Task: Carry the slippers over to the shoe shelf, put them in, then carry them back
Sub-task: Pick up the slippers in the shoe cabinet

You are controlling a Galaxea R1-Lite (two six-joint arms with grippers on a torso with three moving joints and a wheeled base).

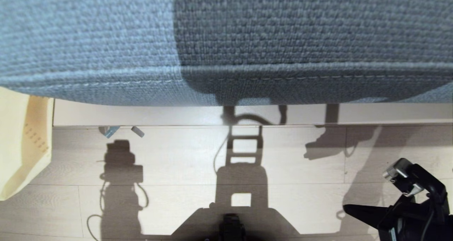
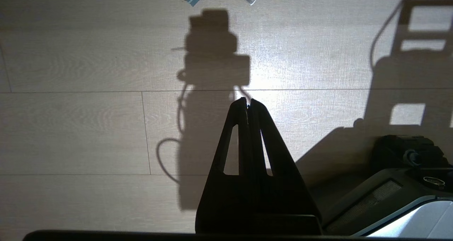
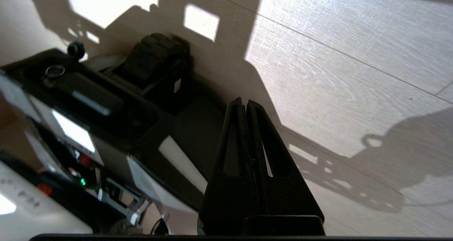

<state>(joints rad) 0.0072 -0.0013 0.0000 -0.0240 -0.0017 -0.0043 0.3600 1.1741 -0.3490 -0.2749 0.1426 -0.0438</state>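
Observation:
The slippers are out of view in all three views, and so is the shoe shelf. My right gripper (image 1: pixel 348 208) reaches in from the lower right of the head view, well above the wooden floor, its black fingers pointing left. In the right wrist view the right gripper (image 3: pixel 245 101) is shut, with nothing between its fingers, beside my own base. My left gripper (image 2: pixel 246 101) is shut and empty, hanging over bare floor planks; the head view shows only its shadow.
A blue woven cushion (image 1: pixel 226 39) fills the upper half of the head view, with a pale bench board (image 1: pixel 159 115) under its edge. A cream object (image 1: pixel 21 142) stands at the left. Small scraps (image 1: pixel 109 130) lie on the floor by the board. My base (image 3: pixel 88 103) is close to the right gripper.

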